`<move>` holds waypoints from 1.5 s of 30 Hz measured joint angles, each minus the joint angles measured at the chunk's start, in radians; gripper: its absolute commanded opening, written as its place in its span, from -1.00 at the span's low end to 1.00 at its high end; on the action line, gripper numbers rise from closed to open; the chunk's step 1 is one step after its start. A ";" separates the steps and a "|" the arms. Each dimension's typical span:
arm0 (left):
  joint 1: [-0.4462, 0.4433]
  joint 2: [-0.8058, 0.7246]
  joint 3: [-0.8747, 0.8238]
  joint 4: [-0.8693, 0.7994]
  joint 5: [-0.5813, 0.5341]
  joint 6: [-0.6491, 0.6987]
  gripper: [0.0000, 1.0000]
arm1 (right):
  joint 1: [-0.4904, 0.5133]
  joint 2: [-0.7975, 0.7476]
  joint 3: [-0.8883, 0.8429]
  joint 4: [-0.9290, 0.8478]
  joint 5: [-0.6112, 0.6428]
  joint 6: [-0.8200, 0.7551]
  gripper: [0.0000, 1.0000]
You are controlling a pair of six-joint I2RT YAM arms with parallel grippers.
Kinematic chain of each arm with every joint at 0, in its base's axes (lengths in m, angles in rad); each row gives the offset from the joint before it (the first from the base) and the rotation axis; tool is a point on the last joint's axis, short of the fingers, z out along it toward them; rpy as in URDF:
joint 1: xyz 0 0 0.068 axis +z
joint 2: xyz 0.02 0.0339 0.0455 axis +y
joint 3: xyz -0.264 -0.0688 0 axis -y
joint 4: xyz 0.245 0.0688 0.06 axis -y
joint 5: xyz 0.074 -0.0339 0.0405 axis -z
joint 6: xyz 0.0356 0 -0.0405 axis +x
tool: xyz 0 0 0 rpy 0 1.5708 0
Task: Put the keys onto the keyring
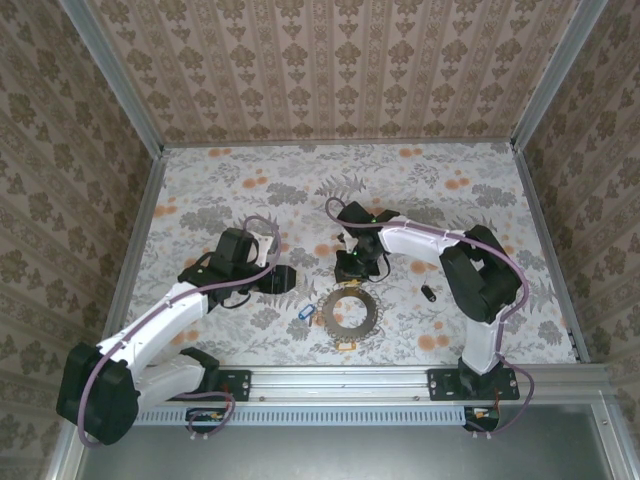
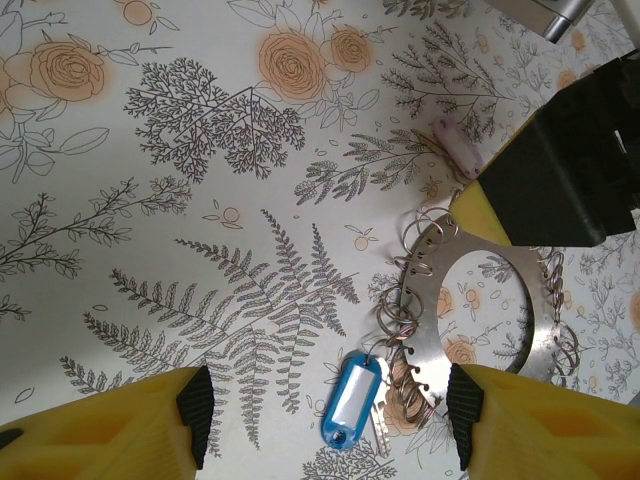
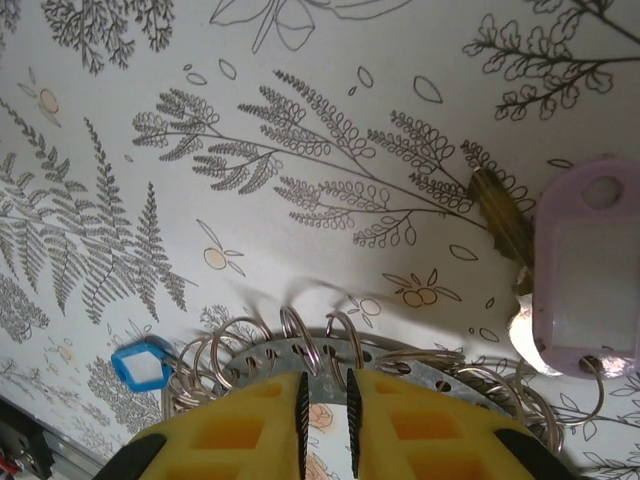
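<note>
Floral table point(image 1: 230, 180) bears keyring point(image 1: 327, 312), right claw point(image 3: 326, 392) part open at its rim.

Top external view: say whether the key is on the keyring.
No, the key lies apart on the table, right of the keyring.

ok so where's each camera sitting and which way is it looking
top external: above and behind the bases, looking down on the table; both arms show.
left wrist: on the left arm, facing down past the open left claw at the keyring.
right wrist: low over the keyring's rim, with the right claw still part open.
shared: both wrist views catch the keyring and blue tag.
</note>
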 measured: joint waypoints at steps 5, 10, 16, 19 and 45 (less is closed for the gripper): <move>0.000 0.000 -0.001 0.004 0.002 -0.001 0.32 | 0.000 0.013 0.023 -0.024 0.026 0.021 -0.64; 0.000 0.000 -0.006 0.006 0.003 -0.001 0.31 | 0.000 0.026 0.041 -0.040 0.046 0.028 -0.66; 0.000 0.000 -0.006 0.008 0.003 -0.001 0.31 | 0.005 0.031 0.041 -0.045 0.045 0.034 -0.66; 0.000 0.000 -0.006 0.011 0.003 -0.001 0.31 | 0.010 0.031 0.041 -0.044 0.045 0.043 -0.64; 0.008 0.000 -0.019 0.027 0.011 -0.001 0.31 | 0.019 0.048 0.013 0.002 -0.011 0.098 -0.67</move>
